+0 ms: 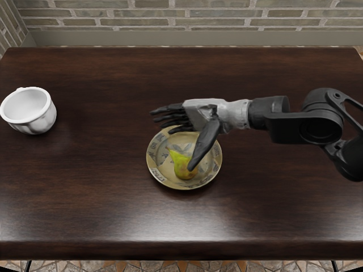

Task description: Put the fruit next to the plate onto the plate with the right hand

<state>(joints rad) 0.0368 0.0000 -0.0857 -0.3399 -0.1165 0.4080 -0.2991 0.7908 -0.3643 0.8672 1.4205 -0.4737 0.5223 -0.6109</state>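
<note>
A yellow-green pear (pixel 180 164) lies on the patterned beige plate (pixel 157 168) near the table's middle. My right hand (pixel 182 126) reaches in from the right and hovers over the plate's far rim. Its fingers (pixel 165 115) are stretched out leftward and hold nothing. The thumb points down in front of the pear and touches or nearly touches it. The left arm does not show.
A white bowl (pixel 27 110) stands at the table's left edge. The dark wooden table (pixel 85 187) spans the view, with a brick wall behind it.
</note>
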